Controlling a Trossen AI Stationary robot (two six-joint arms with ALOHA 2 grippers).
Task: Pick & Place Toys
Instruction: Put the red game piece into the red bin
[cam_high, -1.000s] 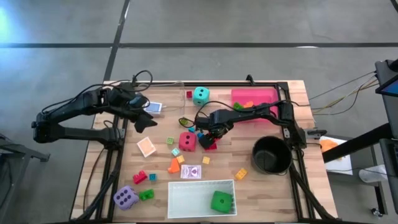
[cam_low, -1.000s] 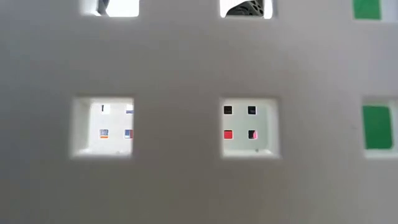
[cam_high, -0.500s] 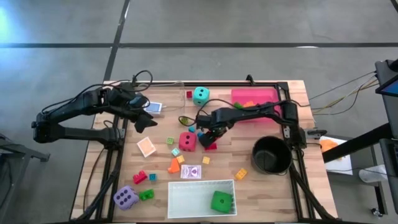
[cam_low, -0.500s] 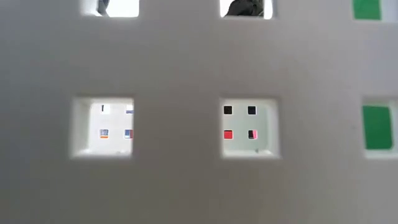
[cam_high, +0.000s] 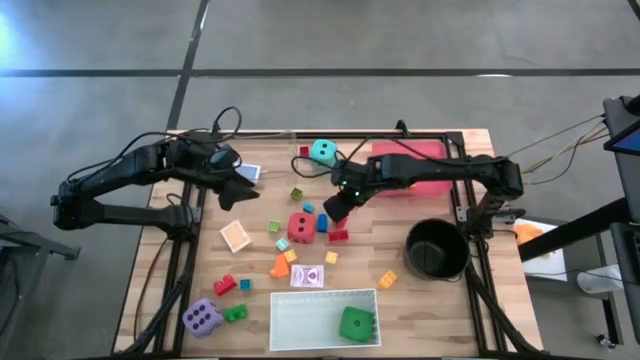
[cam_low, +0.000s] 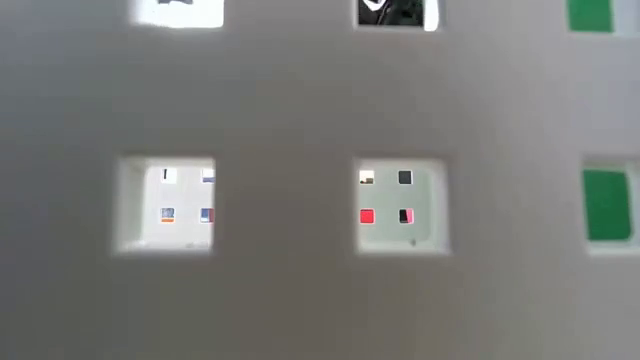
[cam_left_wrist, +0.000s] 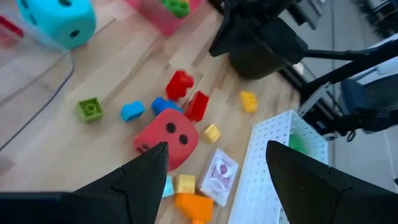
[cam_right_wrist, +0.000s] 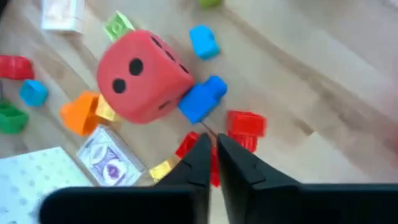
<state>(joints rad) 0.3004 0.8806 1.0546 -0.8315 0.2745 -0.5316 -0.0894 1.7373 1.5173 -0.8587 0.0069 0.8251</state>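
My right gripper (cam_high: 339, 207) hangs shut and empty above a cluster of small blocks right of the red die (cam_high: 301, 226): two blue blocks (cam_right_wrist: 202, 99), two red blocks (cam_right_wrist: 245, 124) and a yellow one (cam_right_wrist: 161, 169). All of them lie on the table. My left gripper (cam_left_wrist: 216, 149) stands open over the table's left part, holding nothing. The teal die (cam_high: 322, 152) sits at the far edge, the purple die (cam_high: 202, 317) at the near left, and the green die (cam_high: 356, 324) inside the white tray (cam_high: 300, 320). A playing card (cam_high: 308, 276) lies near the red die.
A black pot (cam_high: 436, 249) stands at the right and a pink tray (cam_high: 410, 165) at the far right. More small blocks are scattered around (cam_high: 232, 285). The white tray's perforated wall (cam_low: 300, 260) fills the low view.
My right gripper has risen from the blocks beside the red die, drawing slightly toward the far edge, and its fingers have come together with nothing between them. The blocks and the red die stay where they were.
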